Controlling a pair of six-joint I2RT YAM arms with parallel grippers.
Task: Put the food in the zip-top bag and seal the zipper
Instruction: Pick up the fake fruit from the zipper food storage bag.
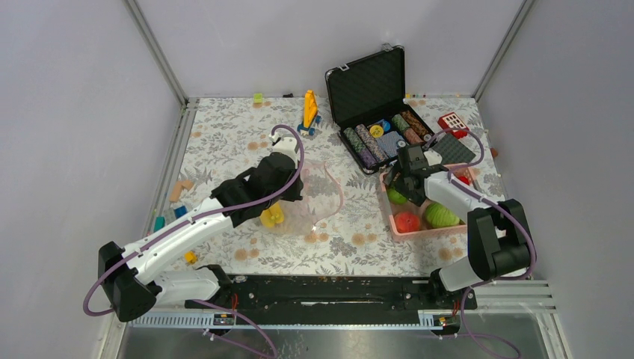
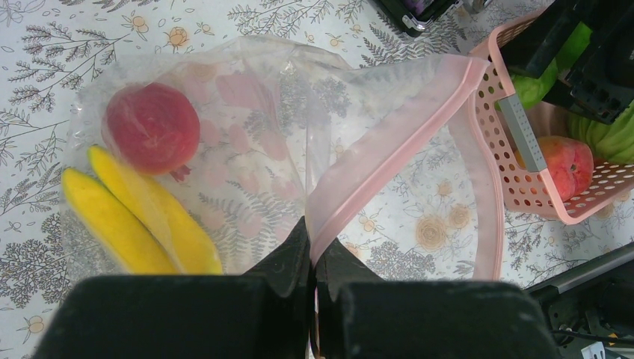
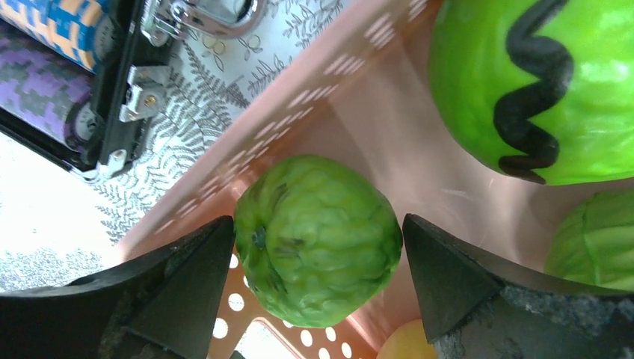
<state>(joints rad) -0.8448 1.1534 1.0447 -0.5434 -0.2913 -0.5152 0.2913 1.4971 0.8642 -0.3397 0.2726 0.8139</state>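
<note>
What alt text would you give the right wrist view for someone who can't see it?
The right gripper, open, straddles a bumpy green toy fruit lying in the pink basket. A green piece with a black zigzag sits at upper right; a black case of poker chips lies outside the basket, upper left.

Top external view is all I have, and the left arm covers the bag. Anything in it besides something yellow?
Observer: A red fruit lies beside two bananas in the zip-top bag.
Operator: Is it being held?
Observer: Yes, the left gripper is shut on the zipper.
Operator: And the right?
Observer: The right gripper is open, fingers flanking a bumpy green fruit in the pink basket.
</note>
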